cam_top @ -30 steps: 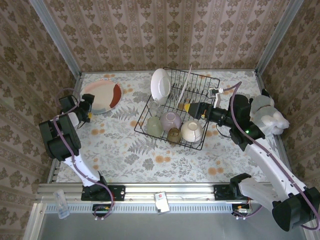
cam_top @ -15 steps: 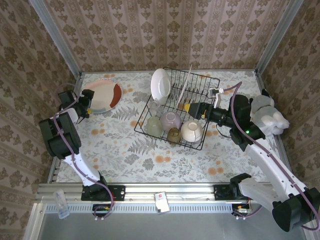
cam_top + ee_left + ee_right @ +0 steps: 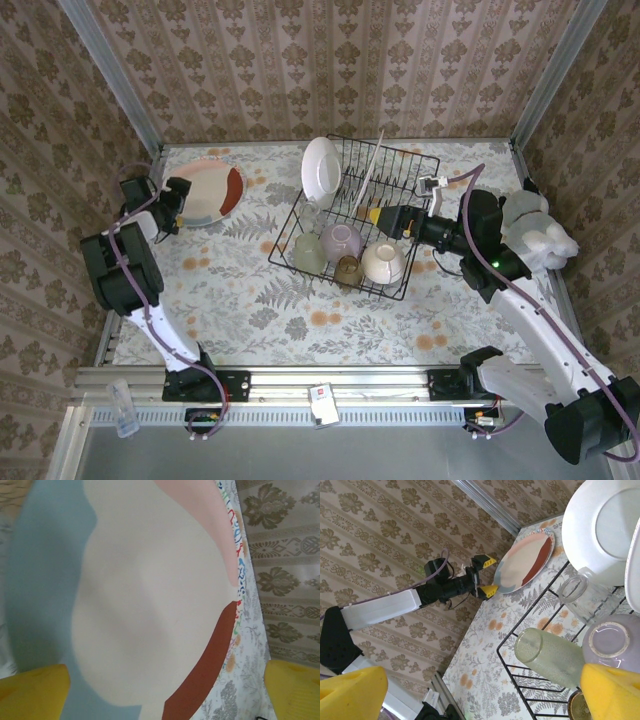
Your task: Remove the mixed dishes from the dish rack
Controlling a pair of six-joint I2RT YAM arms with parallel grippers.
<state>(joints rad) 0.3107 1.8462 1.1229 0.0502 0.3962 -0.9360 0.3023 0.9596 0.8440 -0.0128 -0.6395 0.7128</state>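
Left fingers [image 3: 32, 692] gape empty beside one reddish plate [image 3: 205, 190] on the bench [image 3: 300, 310]. Right fingers [image 3: 612, 690] gape empty at the rack [image 3: 415, 170], which holds two plates [image 3: 322, 170], two bowls [image 3: 341, 241], two tumblers [image 3: 308, 252] and one cup [image 3: 348, 268].

Dish rack [image 3: 410, 170]: centre of table [image 3: 300, 320], toward the far side. Far-left corner of rack: upright plate [image 3: 321, 170]. To its right, in the slots: tilted plate [image 3: 366, 180]. Near row, left to right: lying tumbler [image 3: 308, 253], left bowl [image 3: 341, 241], small cup [image 3: 348, 269] just in front of that bowl, right bowl [image 3: 384, 263]. Upright tumbler [image 3: 577, 592]: between upright plate and lying tumbler. Flat plate [image 3: 207, 190]: on table, far left, well apart from rack, left gripper [image 3: 180, 207] at its left rim. Right gripper [image 3: 377, 216]: over rack's right half. Soft toy [image 3: 540, 232]: right of rack, at table's right edge.
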